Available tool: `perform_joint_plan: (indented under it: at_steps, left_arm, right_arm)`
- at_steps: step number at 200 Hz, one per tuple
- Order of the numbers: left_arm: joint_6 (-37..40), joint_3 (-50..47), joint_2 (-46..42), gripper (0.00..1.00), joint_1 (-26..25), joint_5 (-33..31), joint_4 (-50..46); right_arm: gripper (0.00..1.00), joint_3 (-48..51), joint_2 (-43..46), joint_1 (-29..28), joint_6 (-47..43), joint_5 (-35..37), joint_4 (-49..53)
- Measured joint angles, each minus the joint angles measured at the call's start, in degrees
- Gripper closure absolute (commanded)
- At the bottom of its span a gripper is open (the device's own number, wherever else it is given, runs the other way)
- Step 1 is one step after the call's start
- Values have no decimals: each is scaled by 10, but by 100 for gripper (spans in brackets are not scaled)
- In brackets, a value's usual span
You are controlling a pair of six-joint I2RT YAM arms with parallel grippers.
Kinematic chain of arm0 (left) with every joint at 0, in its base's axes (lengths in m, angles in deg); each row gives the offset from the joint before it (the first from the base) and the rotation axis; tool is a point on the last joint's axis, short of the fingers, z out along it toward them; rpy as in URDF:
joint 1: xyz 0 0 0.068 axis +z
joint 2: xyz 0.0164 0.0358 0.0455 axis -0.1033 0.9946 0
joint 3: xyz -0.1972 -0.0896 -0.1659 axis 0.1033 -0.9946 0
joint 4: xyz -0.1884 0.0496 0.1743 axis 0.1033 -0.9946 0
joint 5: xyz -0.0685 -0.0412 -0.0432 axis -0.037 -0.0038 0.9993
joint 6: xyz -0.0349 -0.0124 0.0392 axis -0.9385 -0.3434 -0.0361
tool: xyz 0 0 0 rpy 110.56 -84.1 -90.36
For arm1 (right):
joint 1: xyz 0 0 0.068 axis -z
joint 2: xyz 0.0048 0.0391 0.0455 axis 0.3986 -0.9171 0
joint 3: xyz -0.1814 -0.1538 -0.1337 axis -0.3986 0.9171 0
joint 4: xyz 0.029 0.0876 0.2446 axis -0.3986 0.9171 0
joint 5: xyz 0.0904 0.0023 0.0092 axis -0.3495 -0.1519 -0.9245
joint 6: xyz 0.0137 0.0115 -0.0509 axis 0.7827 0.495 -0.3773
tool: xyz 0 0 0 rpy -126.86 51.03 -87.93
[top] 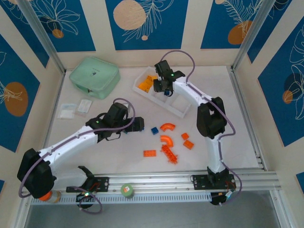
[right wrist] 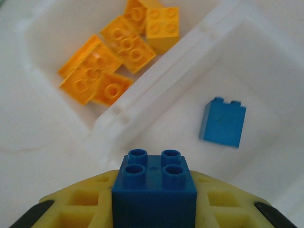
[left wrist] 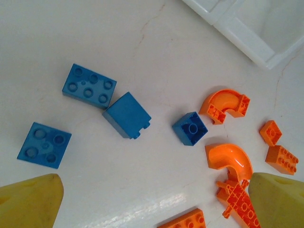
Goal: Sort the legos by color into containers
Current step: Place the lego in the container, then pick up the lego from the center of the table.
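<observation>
My right gripper (right wrist: 154, 202) is shut on a blue four-stud lego (right wrist: 154, 183), held over the white tray (right wrist: 142, 102), by the wall between two containers. Several yellow-orange legos (right wrist: 118, 52) lie in the left container and one blue lego (right wrist: 222, 122) in the middle one. From above, the right gripper (top: 167, 90) hangs over the tray (top: 183, 113). My left gripper (left wrist: 154, 190) is open above the table, with three blue legos (left wrist: 127, 115) beyond it, a small blue one (left wrist: 190, 128) and orange-red arches (left wrist: 229, 159) to the right. The left gripper (top: 137, 124) sits left of the loose pile.
A mint-green zip case (top: 94, 77) lies at the back left, with clear packets (top: 84, 105) in front of it. Orange-red legos (top: 149, 153) are scattered near the table's front centre. A green tape roll (top: 126, 190) sits on the front rail.
</observation>
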Motion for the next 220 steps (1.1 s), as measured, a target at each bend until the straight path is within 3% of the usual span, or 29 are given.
perform_joint_plan:
  at_steps: [26,50,89,123,167,220]
  left_arm:
    - [5,16,17,1,4,0,6]
    - [6,19,21,1,9,0,8]
    - [15,33,23,1,12,0,6]
    - [16,34,12,1,12,0,-2]
    - [16,20,-39,1,13,0,-24]
    - [2,-39,-105,1,13,0,-53]
  right_arm:
    - [58,-37,-47,16,-5,7,21]
    - [52,-47,-59,23,-7,7,34]
    - [47,-42,-49,17,-9,6,37]
    - [43,14,21,-2,-7,-5,36]
    - [37,92,116,-51,7,-25,28]
    - [33,194,142,-108,29,-39,14]
